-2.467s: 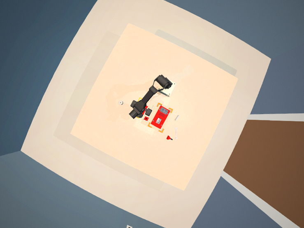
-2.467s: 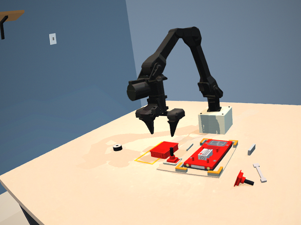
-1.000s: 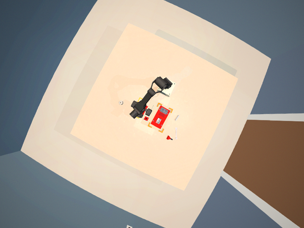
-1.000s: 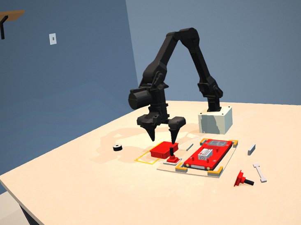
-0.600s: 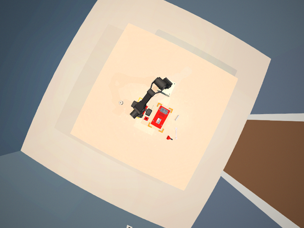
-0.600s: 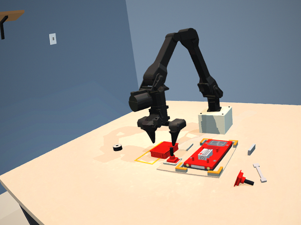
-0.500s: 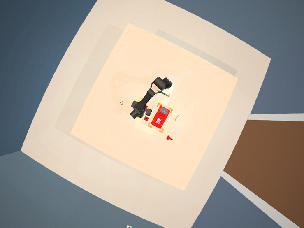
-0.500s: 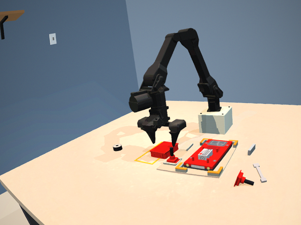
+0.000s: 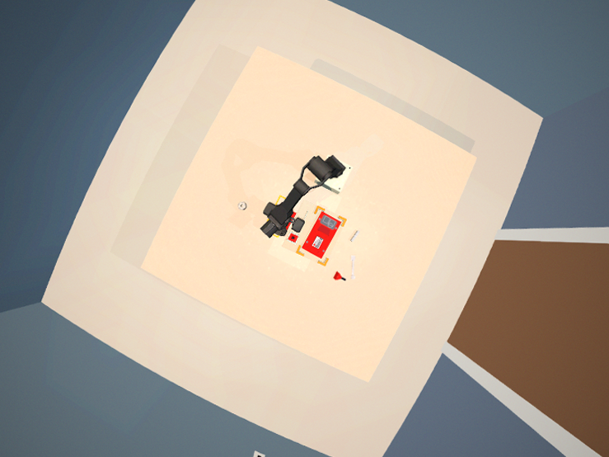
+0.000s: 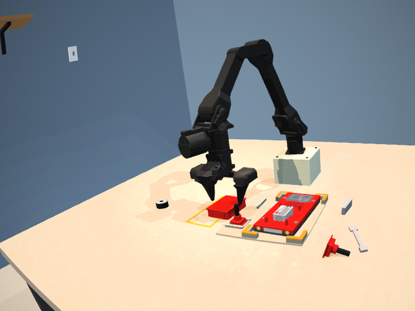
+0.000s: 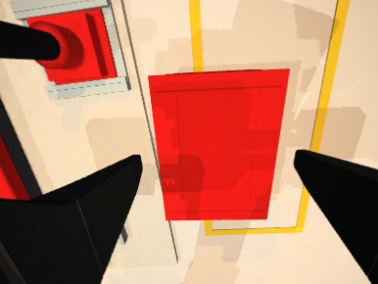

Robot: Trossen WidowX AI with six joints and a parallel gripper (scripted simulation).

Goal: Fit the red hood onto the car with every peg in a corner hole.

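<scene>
With the hood (image 10: 225,206) not yet picked up, the task is at its first step: approach only. Going big to small:

Table (image 10: 160,273): carries everything, arm base on a pale block at the back.

Arm (image 10: 239,83): folded over, wrist pointing down above the hood.

Chassis (image 10: 286,214): seated in the jig (image 10: 248,234) with orange corner brackets. Engine block (image 10: 283,212) is in place, pegs stand up around it, deck is bare. Nothing fitted there yet.

Hood: flat on the table just left of the jig, partly inside a yellow outline (image 11: 323,98), roof up. Corner holes aren't discernible from the wrist view.

Gripper (image 11: 215,191): fingers spread wide, empty. Wrist view shows one finger on each side of the hood, straddling its short width with gaps both sides. Tips look slightly above the hood in the exterior view; exact clearance I can't tell.

Small red part with black knob (image 10: 237,219): on a grey pad right beside the hood, near one finger. Judgement: collision risk on descent.

Left to do: descend, close on the hood, lift, carry over the chassis, align all four holes to pegs, seat flat, release, retreat clean.
</scene>
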